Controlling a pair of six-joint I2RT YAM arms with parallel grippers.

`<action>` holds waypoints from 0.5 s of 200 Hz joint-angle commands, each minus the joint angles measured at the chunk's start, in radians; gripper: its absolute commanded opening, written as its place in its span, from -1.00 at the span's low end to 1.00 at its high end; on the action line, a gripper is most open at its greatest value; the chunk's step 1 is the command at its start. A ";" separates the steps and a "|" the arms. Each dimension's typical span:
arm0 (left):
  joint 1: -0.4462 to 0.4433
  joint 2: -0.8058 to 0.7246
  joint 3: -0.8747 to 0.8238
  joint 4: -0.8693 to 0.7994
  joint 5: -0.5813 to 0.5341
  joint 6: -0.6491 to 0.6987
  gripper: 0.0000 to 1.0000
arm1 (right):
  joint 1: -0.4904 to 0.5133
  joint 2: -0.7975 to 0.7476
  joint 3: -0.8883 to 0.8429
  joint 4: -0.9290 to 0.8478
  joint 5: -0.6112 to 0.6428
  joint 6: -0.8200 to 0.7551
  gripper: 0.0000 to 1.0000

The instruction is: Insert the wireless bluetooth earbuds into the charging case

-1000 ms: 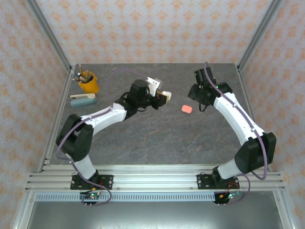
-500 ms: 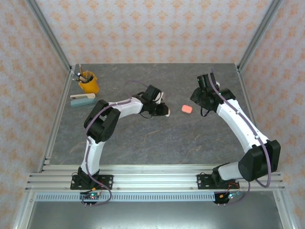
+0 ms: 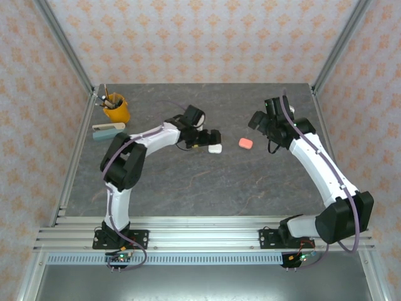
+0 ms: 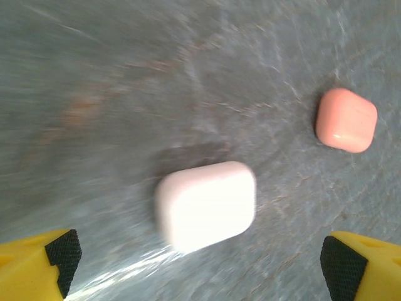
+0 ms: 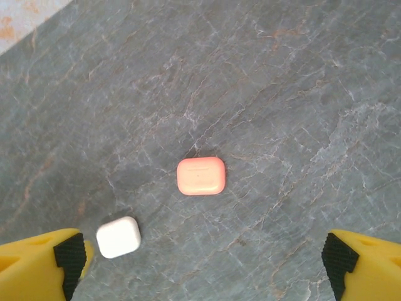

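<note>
1. Table [image 3: 188, 188] nearside of white case [image 3: 215, 149]: open slab to front edge.
2. L gripper [image 4: 202, 257] over white case, jaws spread, empty.
3. Salmon case [image 3: 245, 143] just right of it; R gripper [image 5: 203, 256] farther right, spread, empty.
4. Yellow mug [image 3: 116, 108] far left-back, near wall edge.

Grey veined stone-look tabletop [image 5: 301, 94]: matt, smooth. White pebble-shaped plastic case [image 4: 205, 205]: smooth, soft sheen. Salmon-orange rounded plastic case [image 5: 200, 176]: smooth, satin. Right gripper [image 5: 202, 260]: fingers [image 5: 28, 266] of yellow plastic, pads [image 5: 67, 254] black, finely grained, matt. Silver metal frame rails [image 3: 200, 233]: dull shine.
</note>
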 commanded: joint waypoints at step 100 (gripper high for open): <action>0.214 -0.851 -0.775 0.462 -0.703 0.612 1.00 | -0.107 -0.167 -0.499 0.599 0.613 -0.260 1.00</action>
